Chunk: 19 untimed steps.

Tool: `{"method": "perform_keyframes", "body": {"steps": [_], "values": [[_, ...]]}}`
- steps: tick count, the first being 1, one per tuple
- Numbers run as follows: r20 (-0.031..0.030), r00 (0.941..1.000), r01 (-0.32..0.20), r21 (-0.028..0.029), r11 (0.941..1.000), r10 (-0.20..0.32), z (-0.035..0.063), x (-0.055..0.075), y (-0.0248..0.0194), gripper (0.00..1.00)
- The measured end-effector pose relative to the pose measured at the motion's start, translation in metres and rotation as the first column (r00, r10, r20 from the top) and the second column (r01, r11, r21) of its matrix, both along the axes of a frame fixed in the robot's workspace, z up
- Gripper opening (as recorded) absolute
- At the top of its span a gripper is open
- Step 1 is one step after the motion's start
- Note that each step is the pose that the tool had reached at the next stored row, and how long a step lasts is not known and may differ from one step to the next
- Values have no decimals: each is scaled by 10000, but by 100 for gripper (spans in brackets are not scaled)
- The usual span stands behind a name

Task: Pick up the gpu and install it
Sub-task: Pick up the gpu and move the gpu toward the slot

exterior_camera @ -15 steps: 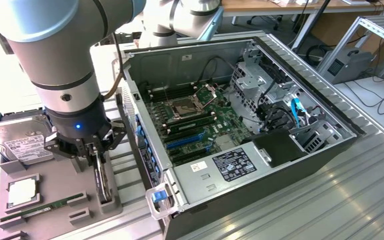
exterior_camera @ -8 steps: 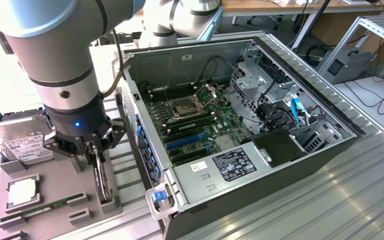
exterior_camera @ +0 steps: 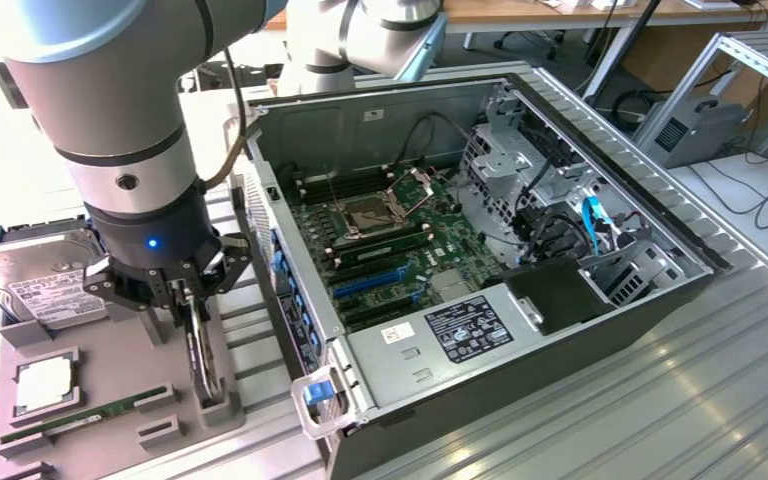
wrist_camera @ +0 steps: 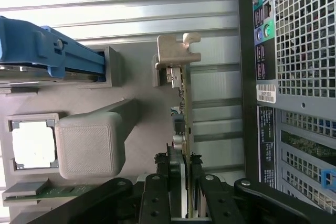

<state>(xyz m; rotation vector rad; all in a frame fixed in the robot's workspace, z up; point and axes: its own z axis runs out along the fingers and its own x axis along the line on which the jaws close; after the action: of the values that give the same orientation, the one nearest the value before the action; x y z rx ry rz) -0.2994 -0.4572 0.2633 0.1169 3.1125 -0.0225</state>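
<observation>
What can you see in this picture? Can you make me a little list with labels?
gpu: standing on edge in the gray holder, not in the computer
hand: down over the gpu
computer: case open, next to the holder, toward the exterior view's right
also in holder: hard drive, RAM stick

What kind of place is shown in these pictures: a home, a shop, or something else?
Most likely a robotics lab or test workshop. A robot arm reaches over a grey parts tray beside an open computer case on a slatted metal table, with desks behind.
</observation>
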Motion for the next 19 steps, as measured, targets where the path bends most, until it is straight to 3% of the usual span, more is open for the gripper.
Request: {"method": "perform_keyframes", "body": {"steps": [19], "values": [[0, 10000, 0, 0, 10000, 0, 66, 0, 0, 27]]}}
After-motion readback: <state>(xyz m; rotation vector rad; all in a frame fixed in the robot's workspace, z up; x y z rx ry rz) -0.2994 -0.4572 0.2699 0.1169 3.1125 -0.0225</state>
